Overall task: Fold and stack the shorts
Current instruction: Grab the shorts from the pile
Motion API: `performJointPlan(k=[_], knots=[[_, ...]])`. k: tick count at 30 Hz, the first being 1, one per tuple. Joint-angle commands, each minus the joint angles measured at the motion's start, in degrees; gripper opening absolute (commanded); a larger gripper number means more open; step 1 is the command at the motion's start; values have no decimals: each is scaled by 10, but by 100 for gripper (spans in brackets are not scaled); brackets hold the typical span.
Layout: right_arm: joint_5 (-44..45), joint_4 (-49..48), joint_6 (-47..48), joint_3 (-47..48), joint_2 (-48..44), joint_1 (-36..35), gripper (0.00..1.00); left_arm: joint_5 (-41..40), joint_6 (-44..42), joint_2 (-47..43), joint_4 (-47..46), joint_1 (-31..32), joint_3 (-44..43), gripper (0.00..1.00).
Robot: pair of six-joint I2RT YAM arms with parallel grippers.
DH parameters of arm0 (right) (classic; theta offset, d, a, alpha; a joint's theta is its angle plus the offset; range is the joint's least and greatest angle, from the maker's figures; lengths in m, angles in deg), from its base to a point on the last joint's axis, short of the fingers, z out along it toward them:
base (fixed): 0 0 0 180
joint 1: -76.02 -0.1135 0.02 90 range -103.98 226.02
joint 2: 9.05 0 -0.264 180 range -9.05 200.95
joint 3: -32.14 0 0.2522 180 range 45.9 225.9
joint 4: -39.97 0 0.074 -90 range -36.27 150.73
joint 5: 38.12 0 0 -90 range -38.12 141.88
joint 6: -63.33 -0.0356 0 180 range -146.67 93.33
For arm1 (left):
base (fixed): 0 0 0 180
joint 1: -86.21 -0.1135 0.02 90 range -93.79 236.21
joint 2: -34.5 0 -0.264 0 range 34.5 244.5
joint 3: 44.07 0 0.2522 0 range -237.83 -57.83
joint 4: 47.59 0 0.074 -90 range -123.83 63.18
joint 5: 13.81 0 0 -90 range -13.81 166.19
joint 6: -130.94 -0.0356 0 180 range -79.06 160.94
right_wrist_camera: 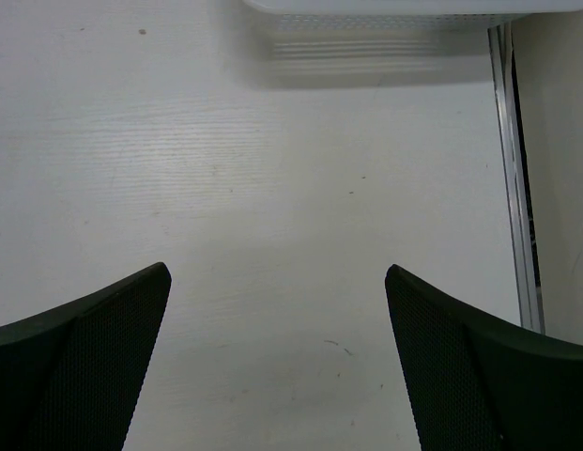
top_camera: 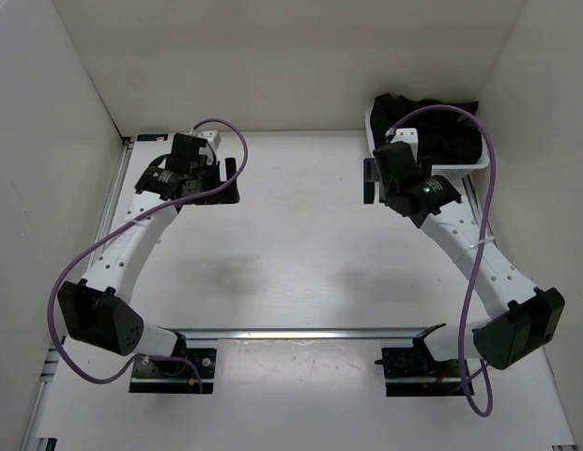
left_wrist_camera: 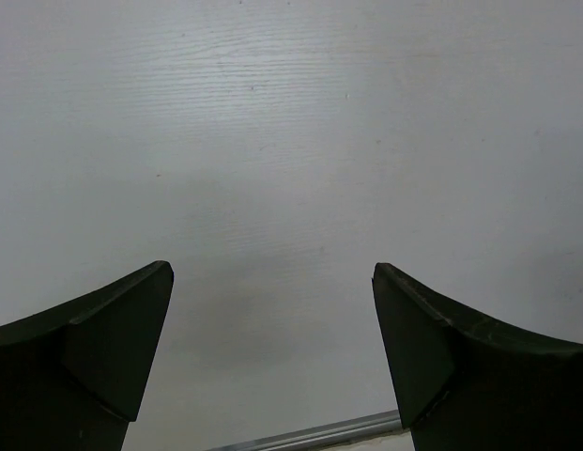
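Wide apart is how we find the fingers (left_wrist_camera: 94,357) of the left gripper (left_wrist_camera: 270,282), with only bare table (left_wrist_camera: 272,141) between them. The right gripper (right_wrist_camera: 277,282) is just as spread, and neither one pinches anything.

The shorts (top_camera: 443,127) lie bunched in a dark heap inside the white basket (top_camera: 465,170) at the far right corner of the table, beyond the right gripper and well apart from the left one. We see only black folds spilling up over the rim. No waistband, leg opening or drawstring can be made out in the heap.

We judge the cloth to be light, soft and floppy. It will sag and drape from wherever it is pinched, it will not hold a shape by itself, and it may drag or catch on the basket's mesh as it comes out. It is in no way fragile, and a firm pinch should not slip. We would take hold of a raised fold at the top of the heap to lift it out. Once it lies flat on the table, we would grip the waistband near its two ends, one gripper at each, so the fold stays even.

From the right wrist, only the basket's near wall shows at the top edge, beside a metal rail (right_wrist_camera: 509,141) along the table's side. Purple cables (top_camera: 483,225) loop over both arms. We can read no brand, label or writing anywhere.
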Motion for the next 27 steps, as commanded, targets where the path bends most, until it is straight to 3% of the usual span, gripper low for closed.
performJointPlan(k=[1, 6, 11, 14, 16, 20, 22, 25, 27], knots=[[44, -7, -15, 15, 10, 2, 100, -12, -3, 5, 1, 3, -27, 100], [83, 19, -32, 64, 48, 2, 100, -35, 10, 22, 1, 10, -45, 100], [115, 34, -32, 106, 68, 2, 100, -113, 10, 33, 1, 36, -69, 100], [84, -12, -21, 86, 33, 31, 100, -132, 10, 33, 1, 41, -81, 100], [19, -59, 14, 80, 16, 58, 100, -139, 22, 12, -5, 41, -81, 100], [30, -113, 58, 58, -3, 75, 100, -138, 27, -45, -57, 41, -56, 100], [-109, -102, 46, 78, -9, 129, 100, -125, 22, -77, -96, 41, -41, 100], [-289, -84, 24, 114, 31, 216, 100, -43, -4, -84, -121, 41, -40, 100], [-339, -84, 13, 143, 59, 265, 97, 28, -35, -62, -121, 46, -46, 100]])
